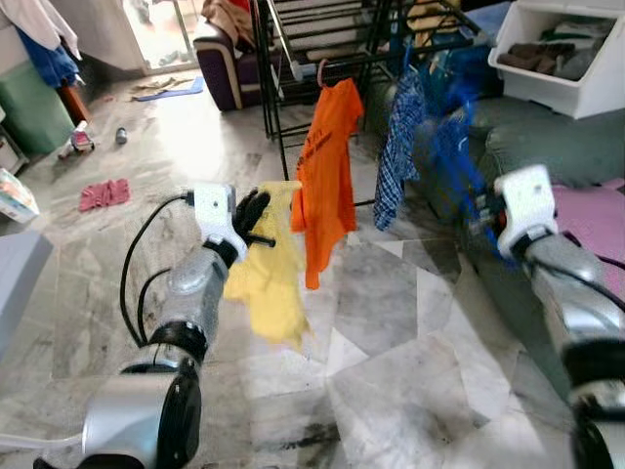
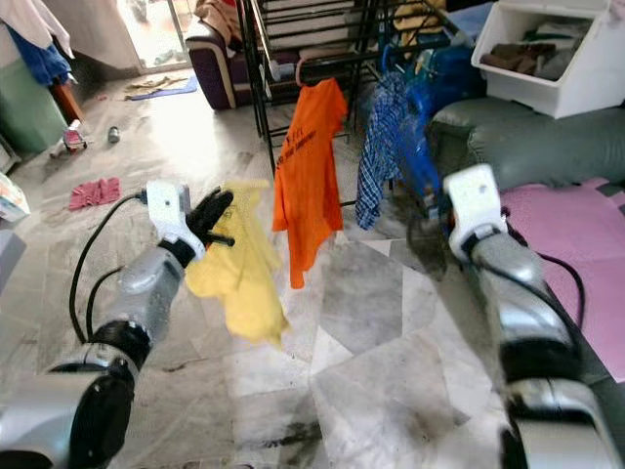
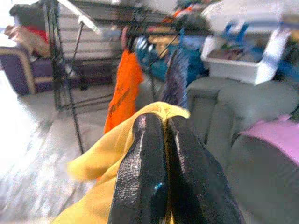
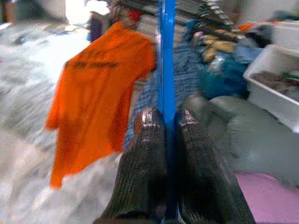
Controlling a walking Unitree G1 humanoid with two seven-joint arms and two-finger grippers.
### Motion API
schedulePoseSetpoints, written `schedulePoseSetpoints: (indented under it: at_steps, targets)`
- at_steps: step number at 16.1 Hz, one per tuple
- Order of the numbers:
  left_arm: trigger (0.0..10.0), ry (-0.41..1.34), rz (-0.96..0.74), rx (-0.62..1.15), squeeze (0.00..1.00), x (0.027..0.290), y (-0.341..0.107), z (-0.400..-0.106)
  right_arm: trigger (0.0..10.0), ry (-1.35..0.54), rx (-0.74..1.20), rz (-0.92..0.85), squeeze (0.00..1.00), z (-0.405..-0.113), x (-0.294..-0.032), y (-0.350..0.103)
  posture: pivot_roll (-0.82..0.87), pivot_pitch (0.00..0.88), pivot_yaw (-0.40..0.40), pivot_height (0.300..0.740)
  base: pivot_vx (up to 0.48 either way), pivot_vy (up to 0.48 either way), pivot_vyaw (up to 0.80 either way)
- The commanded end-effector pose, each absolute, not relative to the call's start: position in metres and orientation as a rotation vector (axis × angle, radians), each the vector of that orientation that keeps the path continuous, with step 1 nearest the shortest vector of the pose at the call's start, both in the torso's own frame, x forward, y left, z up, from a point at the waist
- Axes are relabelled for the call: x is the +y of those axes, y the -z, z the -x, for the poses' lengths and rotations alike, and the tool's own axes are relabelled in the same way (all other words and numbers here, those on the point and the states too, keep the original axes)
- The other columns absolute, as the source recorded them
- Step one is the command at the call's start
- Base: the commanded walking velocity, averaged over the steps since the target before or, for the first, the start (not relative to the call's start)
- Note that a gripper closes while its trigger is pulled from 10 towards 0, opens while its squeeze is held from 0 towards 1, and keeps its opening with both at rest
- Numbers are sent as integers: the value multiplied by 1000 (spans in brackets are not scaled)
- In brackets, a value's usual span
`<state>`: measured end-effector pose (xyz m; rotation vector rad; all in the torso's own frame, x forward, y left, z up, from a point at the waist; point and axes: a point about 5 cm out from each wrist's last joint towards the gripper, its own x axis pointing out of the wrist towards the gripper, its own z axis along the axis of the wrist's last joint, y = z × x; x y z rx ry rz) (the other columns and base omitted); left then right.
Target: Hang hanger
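Observation:
My left gripper [image 1: 252,220] is raised in front of the black drying rack [image 1: 283,59] and is shut on a yellow garment [image 1: 269,278] that hangs down from its fingers [image 3: 145,154]. My right gripper [image 4: 169,121] is shut on the bar of a blue hanger [image 4: 167,56], held up to the right of the rack; the hanger [image 1: 454,147] looks blurred in the eye views. On the rack hang an orange T-shirt [image 1: 327,166] and a blue plaid shirt [image 1: 398,147].
A grey sofa [image 1: 547,137] with a pink cloth [image 1: 591,220] stands close on the right, and a white bin [image 1: 557,54] of clothes sits behind it. A purple seat [image 1: 220,63] is behind the rack. A pink rag [image 1: 104,193] and a shoe [image 1: 80,140] lie on the marble floor.

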<state>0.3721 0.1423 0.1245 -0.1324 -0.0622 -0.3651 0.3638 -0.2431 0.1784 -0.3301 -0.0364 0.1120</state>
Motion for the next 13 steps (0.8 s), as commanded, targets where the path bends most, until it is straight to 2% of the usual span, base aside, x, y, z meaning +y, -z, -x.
schedulePoseSetpoints:
  at_steps: [1, 4, 7, 8, 10, 11, 13]
  targets:
    - [10000, 353, 137, -20, 0, 143, -113, -367, 10000, -28, -46, 276, 0, -367, -246, -176, -51, 0, 83, 740, 0, 0, 0]
    - [10000, 358, 175, -47, 0, 127, -88, -344, 10000, -1, -90, 162, 0, -362, -229, -159, -53, 0, 70, 740, 0, 0, 0]
    - [10000, 246, 191, -72, 0, 138, -82, -337, 10000, 21, -19, 29, 0, -346, -225, -128, -41, 0, 54, 740, 0, 0, 0]
    - [10000, 250, 195, -114, 0, 147, -87, -336, 10000, -67, 95, 112, 0, -328, -216, -94, -35, 0, 46, 740, 0, 0, 0]
    - [10000, 385, 213, -169, 0, 144, -98, -335, 10000, -199, 162, 176, 0, -314, -210, -80, -42, 0, 45, 740, 0, 0, 0]
    - [10000, 532, 148, -210, 0, 137, -107, -334, 10000, -319, 213, 223, 0, -303, -207, -75, -44, 0, 44, 740, 0, 0, 0]
    - [10000, 730, 54, -211, 0, 131, -114, -332, 10000, -438, 248, 254, 0, -290, -209, -73, -55, 0, 50, 740, 0, 0, 0]
